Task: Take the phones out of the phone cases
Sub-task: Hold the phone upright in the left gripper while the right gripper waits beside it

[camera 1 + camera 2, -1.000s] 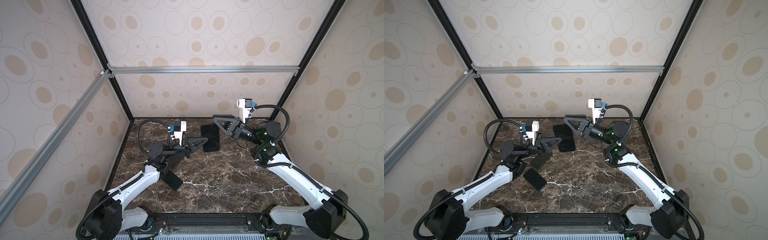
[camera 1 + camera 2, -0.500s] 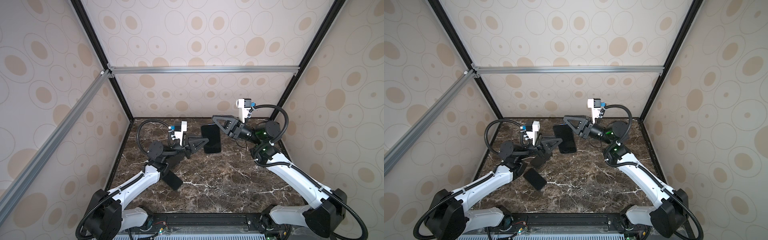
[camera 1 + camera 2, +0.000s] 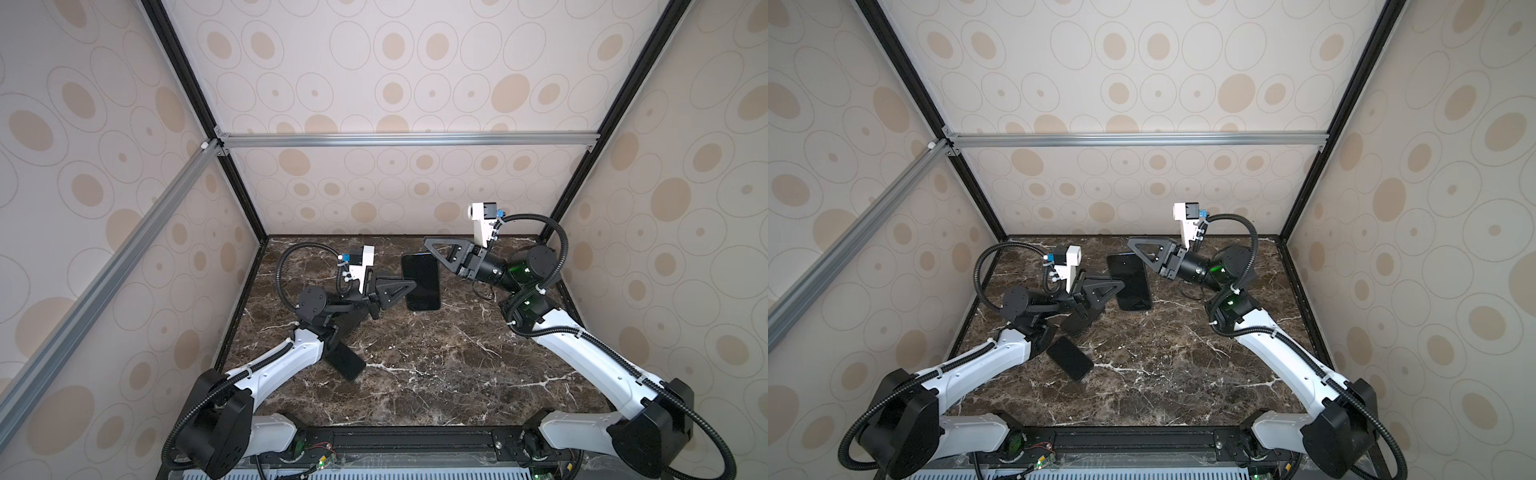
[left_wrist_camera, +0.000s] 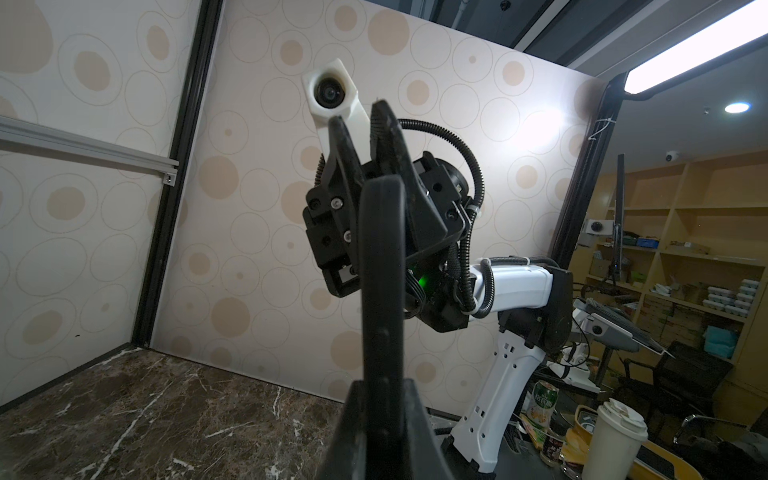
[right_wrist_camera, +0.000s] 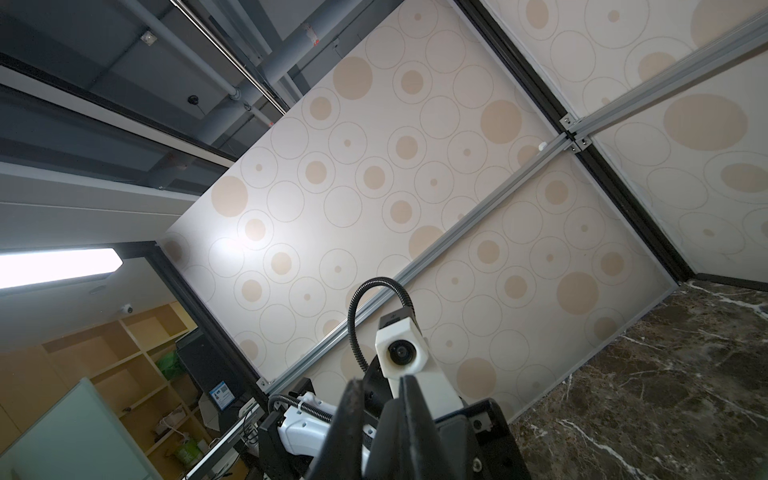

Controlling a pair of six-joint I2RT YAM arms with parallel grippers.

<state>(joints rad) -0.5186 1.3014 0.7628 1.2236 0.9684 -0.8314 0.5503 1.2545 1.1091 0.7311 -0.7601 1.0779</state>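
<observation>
- Black cased phone (image 3: 422,282) is held above the desk (image 3: 436,365), its edge clamped by the left fingers (image 3: 395,291) as an anchor.
- Right fingers (image 3: 429,242) are set narrow at its far corner, seemingly for peeling; a grip cannot be told.

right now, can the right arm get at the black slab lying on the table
Probably not: the black slab lies across the table, tight by the left arm, while the right pincer and left pincer both grip the phone; it would have to let go first.
</observation>
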